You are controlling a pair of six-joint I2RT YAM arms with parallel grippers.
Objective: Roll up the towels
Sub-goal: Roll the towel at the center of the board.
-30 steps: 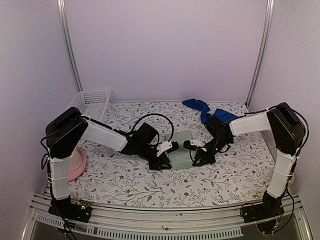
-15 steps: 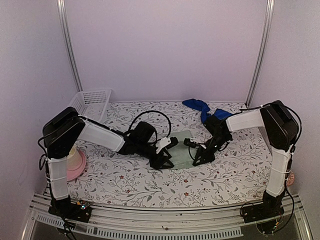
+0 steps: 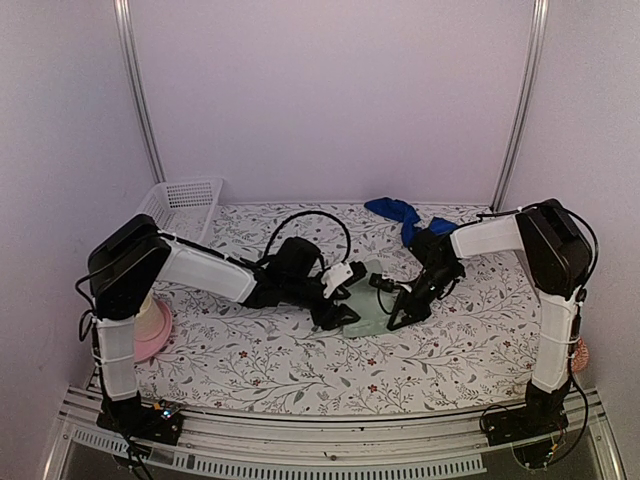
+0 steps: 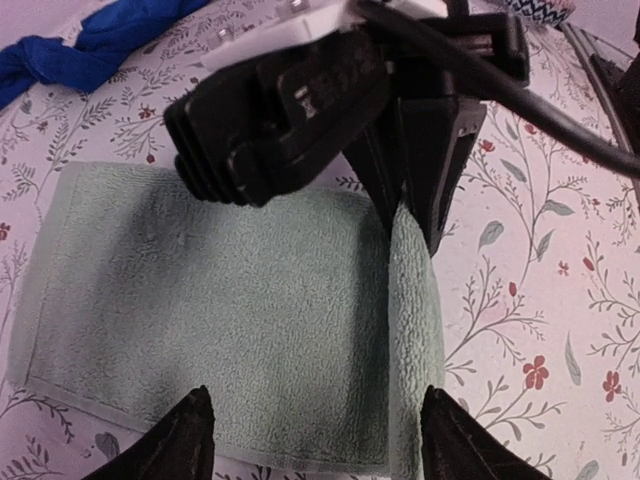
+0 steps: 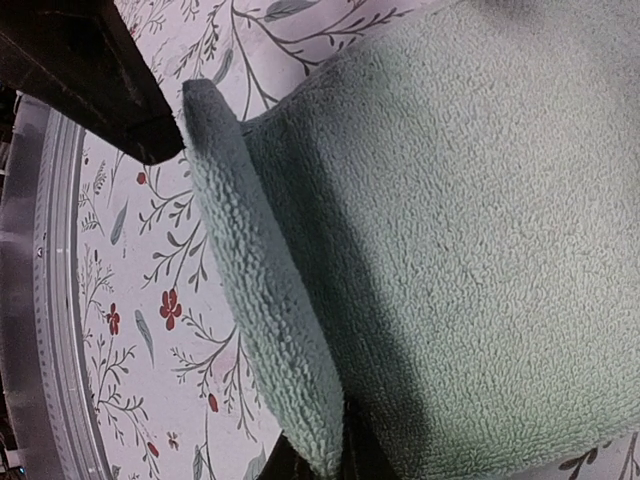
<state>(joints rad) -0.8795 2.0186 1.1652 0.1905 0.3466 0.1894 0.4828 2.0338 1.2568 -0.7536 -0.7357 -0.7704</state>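
The small sage-green towel [image 3: 371,292] lies flat at mid-table, its near edge turned over into a narrow fold [image 4: 412,330]. My left gripper [image 3: 345,311] hovers open just over the towel's left end; its two dark fingertips [image 4: 192,440] straddle the cloth without touching it. My right gripper [image 3: 394,317] is shut on the right end of that fold, where the cloth [image 5: 300,380] runs down between its fingers [image 5: 345,458]. The blue towel [image 3: 402,214] lies bunched at the back of the table, behind the right arm.
A white slatted basket [image 3: 184,199] stands at the back left. A pink plate [image 3: 152,330] sits beside the left arm's base. The metal rail [image 3: 330,440] runs along the near edge. Floral tablecloth [image 3: 300,365] lies in front of the towel.
My left gripper has opened and let go of the towel's edge. It has shifted a little farther back, and the near edge now lies turned over.
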